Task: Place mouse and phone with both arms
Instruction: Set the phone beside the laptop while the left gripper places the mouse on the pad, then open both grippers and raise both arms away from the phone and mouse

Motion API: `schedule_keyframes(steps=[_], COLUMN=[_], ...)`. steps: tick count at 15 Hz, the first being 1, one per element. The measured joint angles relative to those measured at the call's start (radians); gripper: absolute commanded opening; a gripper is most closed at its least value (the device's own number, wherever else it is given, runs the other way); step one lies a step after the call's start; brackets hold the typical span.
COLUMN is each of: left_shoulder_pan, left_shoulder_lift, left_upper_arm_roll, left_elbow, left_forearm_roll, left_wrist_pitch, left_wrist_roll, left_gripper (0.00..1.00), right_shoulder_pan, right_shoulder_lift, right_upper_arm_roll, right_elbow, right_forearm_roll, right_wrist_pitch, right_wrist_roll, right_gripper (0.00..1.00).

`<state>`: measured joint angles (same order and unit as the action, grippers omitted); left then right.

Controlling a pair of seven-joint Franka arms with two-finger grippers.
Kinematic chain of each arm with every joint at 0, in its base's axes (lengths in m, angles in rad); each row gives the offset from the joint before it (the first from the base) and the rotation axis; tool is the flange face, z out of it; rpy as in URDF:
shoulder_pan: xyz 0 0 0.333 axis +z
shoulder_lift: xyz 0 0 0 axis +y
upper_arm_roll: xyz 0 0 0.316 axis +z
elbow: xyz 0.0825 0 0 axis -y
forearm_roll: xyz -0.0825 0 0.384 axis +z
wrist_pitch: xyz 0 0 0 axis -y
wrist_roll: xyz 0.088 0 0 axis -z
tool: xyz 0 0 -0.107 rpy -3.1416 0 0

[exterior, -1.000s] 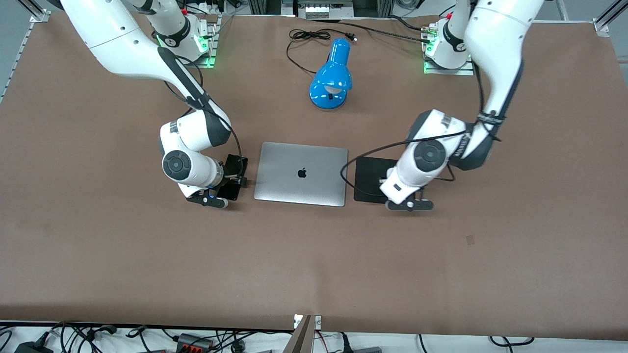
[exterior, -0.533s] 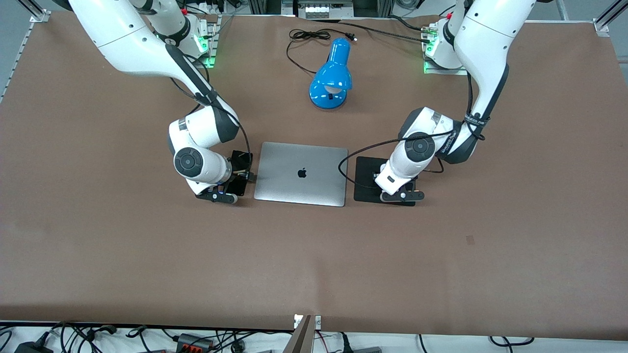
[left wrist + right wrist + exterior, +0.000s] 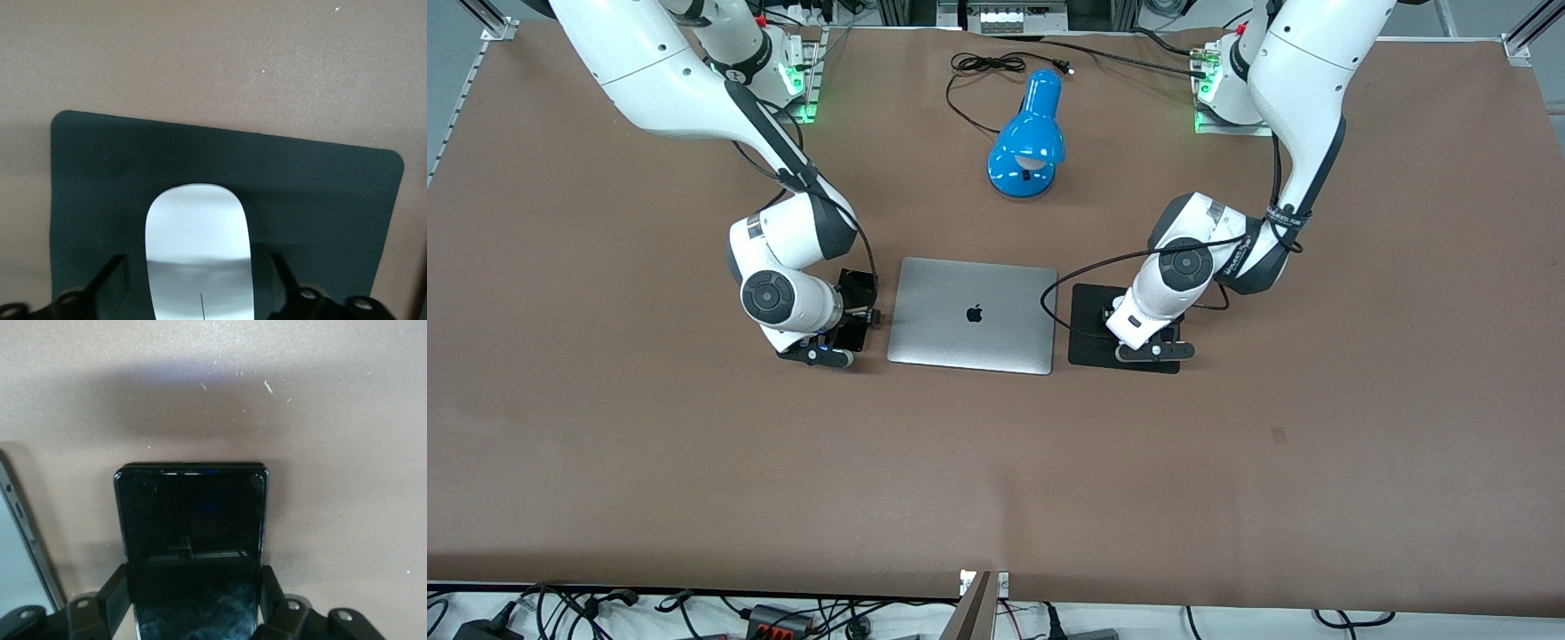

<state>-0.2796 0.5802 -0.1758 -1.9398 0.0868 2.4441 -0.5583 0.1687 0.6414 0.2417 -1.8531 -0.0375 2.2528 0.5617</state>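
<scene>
Noting left pincer (image 3: 195, 263) spread around mouse (image 3: 197, 227) on pad (image 3: 320, 200), right pincer (image 3: 193, 577) clamping phone (image 3: 192, 520) beside laptop (image 3: 971, 313). Risking a careless lift dragging either askew.

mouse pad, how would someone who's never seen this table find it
Start at the silver laptop lying closed in the middle of the table. Right beside it, toward the left arm's end, lies the mouse pad, flat on the brown surface. It is a dark square mat with the white mouse on it, unlike the slim glossy phone.
</scene>
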Motion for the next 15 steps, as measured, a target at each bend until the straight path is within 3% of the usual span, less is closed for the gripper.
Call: schedule_keyframes(steps=[6,11,15], left_shoulder_pan=[0.013,0.106,0.228], left_shoulder_lift=[-0.053,-0.128,-0.140], left_upper_arm_roll=[0.010,0.019,0.021], left_elbow=[0.040,0.265,0.441], left_forearm_roll=[0.000,0.001,0.002], left_wrist_pitch=[-0.016,-0.358,-0.605], left_wrist_roll=[0.000,0.169,0.384], left_gripper=[1.00,1.00,1.00], right_shoulder_pan=[-0.001,-0.020,-0.091], right_shoulder_lift=[-0.078,-0.141,-0.156], right_upper_arm_roll=[0.000,-0.003,-0.009], right_elbow=[0.056,0.307,0.487], right_forearm_roll=[-0.001,-0.021,-0.024], right_wrist_pitch=[-0.101,-0.401,-0.546], right_wrist_roll=[0.051,0.034,-0.115], right_gripper=[1.00,1.00,1.00])
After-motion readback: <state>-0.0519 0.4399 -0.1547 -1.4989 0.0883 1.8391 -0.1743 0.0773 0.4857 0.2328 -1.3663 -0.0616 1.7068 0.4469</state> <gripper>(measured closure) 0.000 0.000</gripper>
